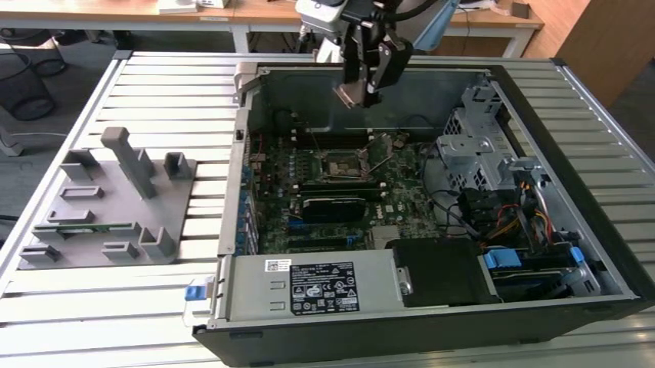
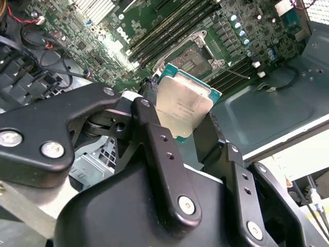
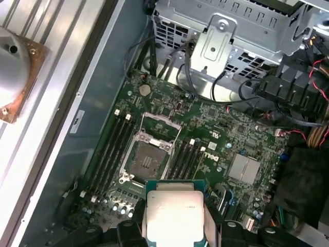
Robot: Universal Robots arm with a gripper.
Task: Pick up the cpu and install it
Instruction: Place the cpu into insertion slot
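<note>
The cpu [image 1: 349,93] is a small square chip with a shiny silver top and a thin green edge. My gripper [image 1: 360,92] is shut on it, its black fingers [image 2: 149,121] pressing two opposite edges. It hangs in the air above the motherboard of the open computer case [image 1: 573,230]. In both wrist views the cpu [image 2: 182,105] [image 3: 172,213] is tilted over the motherboard. The square socket [image 1: 338,167] [image 3: 146,159] lies open below, apart from the chip, with its metal frame lifted [image 2: 191,57].
A grey fixture [image 1: 113,199] with a green memory stick [image 1: 92,228] lies on the slatted table at the exterior view's left. In the case are a metal drive cage [image 1: 481,146], cables [image 1: 511,222] and a power supply [image 1: 317,287]. A silver part on a copper plate [image 3: 13,67] lies outside.
</note>
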